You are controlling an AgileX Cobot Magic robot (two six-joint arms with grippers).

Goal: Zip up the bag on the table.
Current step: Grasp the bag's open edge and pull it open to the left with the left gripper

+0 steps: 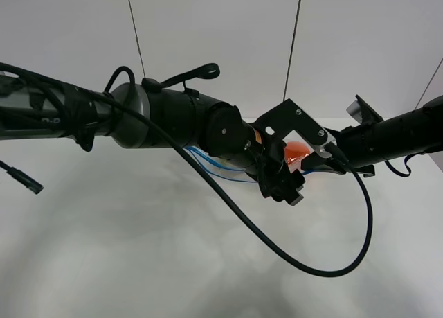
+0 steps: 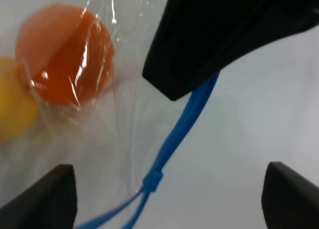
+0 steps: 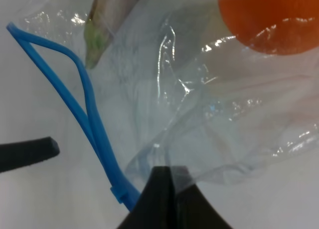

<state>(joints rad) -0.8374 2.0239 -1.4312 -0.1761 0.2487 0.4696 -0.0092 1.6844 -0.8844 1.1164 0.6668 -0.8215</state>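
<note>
left hand [image 2: 168, 198]: released, straddling blue zipper [image 2: 175, 133] | right hand [image 3: 167, 189]: clenched on zipper end of bag [image 3: 199, 99] | bag mouth held above tabletop [image 1: 138, 262]

Orange [image 2: 65, 54] and pear [image 2: 12, 109] inside the bag [image 2: 124, 139], over the table [image 2: 259, 119]

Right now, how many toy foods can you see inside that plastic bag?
3: an orange, a yellow piece beside it, and a green-tipped one near the open blue zipper strip. More may be hidden; the bag is only partly in view.
</note>
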